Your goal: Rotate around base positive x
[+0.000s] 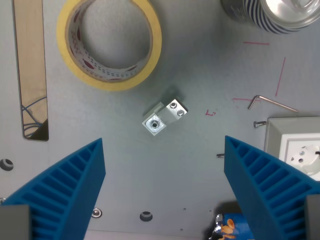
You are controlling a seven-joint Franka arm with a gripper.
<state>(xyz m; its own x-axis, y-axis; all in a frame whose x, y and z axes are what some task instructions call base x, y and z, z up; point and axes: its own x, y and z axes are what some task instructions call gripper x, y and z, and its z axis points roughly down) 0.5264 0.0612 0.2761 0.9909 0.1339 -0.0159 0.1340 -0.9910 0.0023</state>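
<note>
The gripper (165,192) is spread wide, its blue ribbed fingers (65,192) holding and touching nothing. The small metal bracket (164,117) lies on the grey table (210,80) just ahead of the gap between the fingers, clear of both.

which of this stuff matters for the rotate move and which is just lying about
Part of the job:
claw, open, holding nothing
small metal block below it, possibly

Just lying about:
tape roll
striped can
hex key
socket box
loose screw
</note>
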